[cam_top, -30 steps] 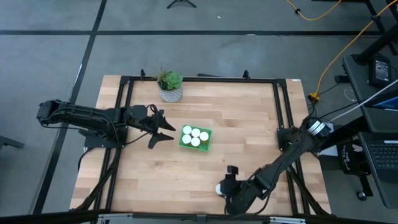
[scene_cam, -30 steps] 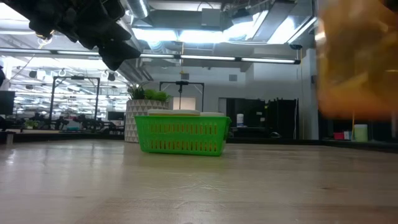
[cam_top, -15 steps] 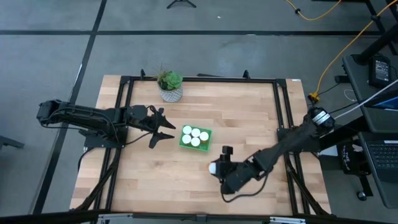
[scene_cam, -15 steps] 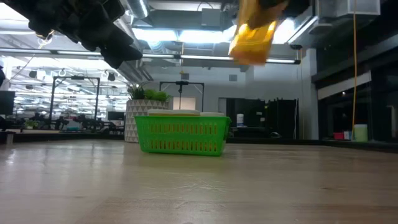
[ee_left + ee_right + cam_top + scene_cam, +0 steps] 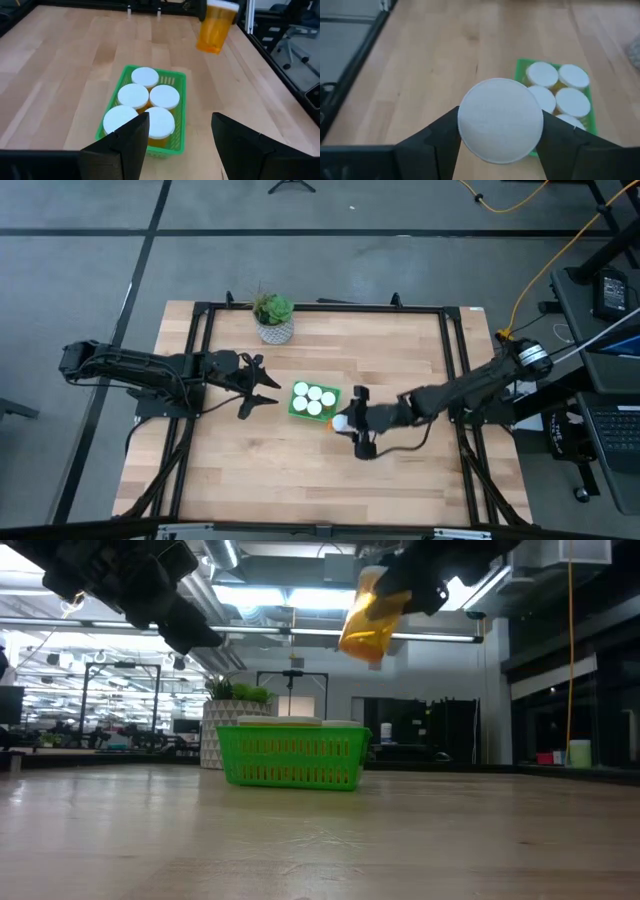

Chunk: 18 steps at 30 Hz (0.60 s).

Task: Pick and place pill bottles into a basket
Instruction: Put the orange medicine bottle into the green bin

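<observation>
The green basket (image 5: 294,413) stands mid-table with several white-capped pill bottles (image 5: 149,97) upright in it. My right gripper (image 5: 346,423) hangs just right of the basket, above the table, shut on one more orange pill bottle (image 5: 370,618). That bottle also shows in the air beyond the basket (image 5: 177,77) in the left wrist view, pill bottle (image 5: 216,27). My left gripper (image 5: 262,389) waits open just left of the basket, above the table, with nothing between its fingers (image 5: 127,145). My right gripper pinches the bottle between its two fingers at the white cap end (image 5: 500,120), one finger (image 5: 437,137) on each side. The fingers come from the table's right, slanting down. The bottle hangs tilted below them, orange body (image 5: 366,630) lowest, clear of table and basket.
A potted plant (image 5: 273,318) in a white patterned pot stands at the table's far edge, behind and left of the basket. Black frame rails (image 5: 452,370) run along the table's left, right and far sides. Bare wood lies near and right of the basket.
My right gripper has swung from the table's near edge toward the far side and left, rising a little, up to the basket's right side. It has carried the bottle along, lifted clear the whole way. The left arm has kept its place.
</observation>
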{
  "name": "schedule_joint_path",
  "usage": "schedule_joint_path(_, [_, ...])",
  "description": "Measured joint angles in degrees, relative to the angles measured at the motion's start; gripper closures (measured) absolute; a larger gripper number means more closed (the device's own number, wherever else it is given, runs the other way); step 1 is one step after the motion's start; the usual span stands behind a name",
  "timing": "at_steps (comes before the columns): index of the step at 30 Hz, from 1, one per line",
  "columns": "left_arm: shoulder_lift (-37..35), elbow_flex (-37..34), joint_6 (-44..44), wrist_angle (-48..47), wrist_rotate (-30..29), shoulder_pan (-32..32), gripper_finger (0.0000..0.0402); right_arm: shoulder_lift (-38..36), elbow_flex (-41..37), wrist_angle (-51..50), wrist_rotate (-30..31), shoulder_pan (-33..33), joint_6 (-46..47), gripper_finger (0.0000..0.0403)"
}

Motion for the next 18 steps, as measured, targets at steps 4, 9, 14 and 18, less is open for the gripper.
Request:
schedule_joint_path(4, [0.01,0.00,1.13,-0.27,0.00,-0.01,0.0192,-1.11,-0.24,-0.42,-7.42,-4.89,-1.66,0.0185])
schedule_joint_path(9, [0.01,0.00,2.82,-0.29,0.00,-0.01,0.0192,-0.51,-0.25,-2.08,-10.63,-9.16,-2.31,0.0185])
schedule_joint_path(14, [0.01,0.00,2.87,-0.42,-0.02,-0.01,0.0192,1.16,-0.24,-0.86,-12.47,-10.99,-3.37,0.0185])
schedule_joint_path(18, [0.03,0.00,4.10,-0.25,-0.03,0.01,0.0192,3.12,-0.24,-0.52,-13.49,-11.08,-3.36,0.0185])
